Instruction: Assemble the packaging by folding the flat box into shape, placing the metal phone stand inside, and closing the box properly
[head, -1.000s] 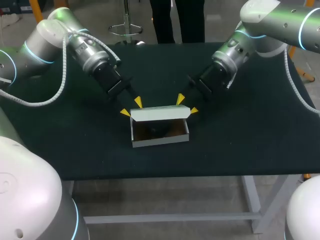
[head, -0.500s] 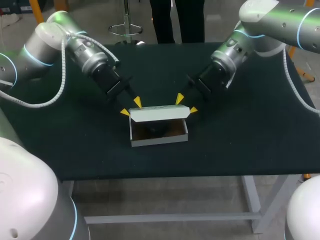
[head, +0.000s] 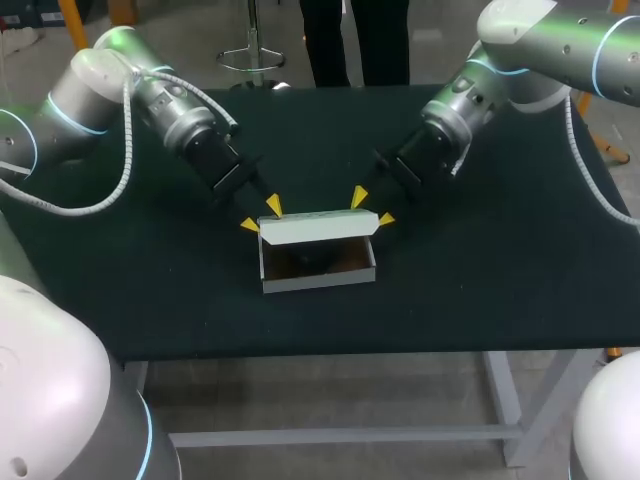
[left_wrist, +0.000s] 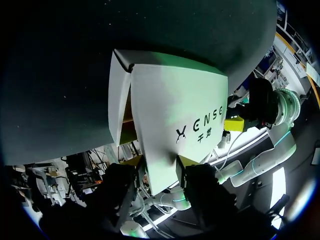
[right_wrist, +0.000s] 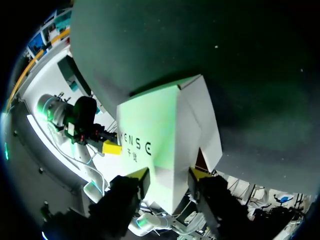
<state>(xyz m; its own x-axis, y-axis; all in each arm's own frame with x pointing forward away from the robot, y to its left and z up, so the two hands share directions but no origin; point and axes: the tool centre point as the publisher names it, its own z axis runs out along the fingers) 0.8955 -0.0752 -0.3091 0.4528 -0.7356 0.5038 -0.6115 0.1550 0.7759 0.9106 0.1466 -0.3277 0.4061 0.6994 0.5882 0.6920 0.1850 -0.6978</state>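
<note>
My left end effector pinches the left end of the lid, and my right end effector pinches its right end. Uneven pressing could, I judge, skew or crease it. The white box sits mid-scene on the tabletop, with the lid partly lowered over it and the interior dark.

My left arm, left of the box, and my right arm, right of it: rounded silver-grey shells, cyan joint rings, looping grey cables, black wrists, yellow fingertips.
</note>
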